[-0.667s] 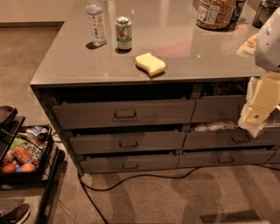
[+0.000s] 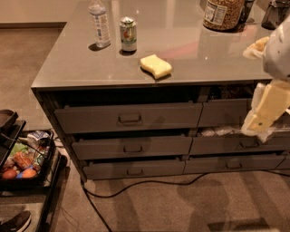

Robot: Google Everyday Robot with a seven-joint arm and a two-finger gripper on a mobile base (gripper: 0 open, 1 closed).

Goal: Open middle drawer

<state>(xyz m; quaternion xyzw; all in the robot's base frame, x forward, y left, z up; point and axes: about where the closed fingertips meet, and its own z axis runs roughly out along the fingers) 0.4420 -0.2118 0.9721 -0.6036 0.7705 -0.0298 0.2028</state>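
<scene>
Camera view looks down on a grey bench (image 2: 68, 68) with a shiny top. On it stand a clear water bottle (image 2: 99, 22) and a green and white can (image 2: 128, 34), close together. The words on the can are too small to read. A yellow sponge (image 2: 156, 66) lies near the front edge. At the back is a big jar (image 2: 222, 13) with a white label, and its writing cannot be read either.

Under the top are two columns of grey drawers. The middle drawer (image 2: 132, 147) is in the left column, between a taller drawer (image 2: 129, 118) above and a slimmer drawer (image 2: 133, 170) below. It has a small handle in the centre and a dark gap above its front.

The end effector (image 2: 258, 120) is a cream part at the right edge, in front of the right-hand drawers and well apart from the middle drawer. Whether it is open or closed cannot be told.

The floor (image 2: 204, 204) is brown carpet. A black cable (image 2: 136, 186) runs across it below the drawers. At the left, a dark basket (image 2: 50, 149) holds colourful packets, and a shoe (image 2: 16, 222) sits in the corner.
</scene>
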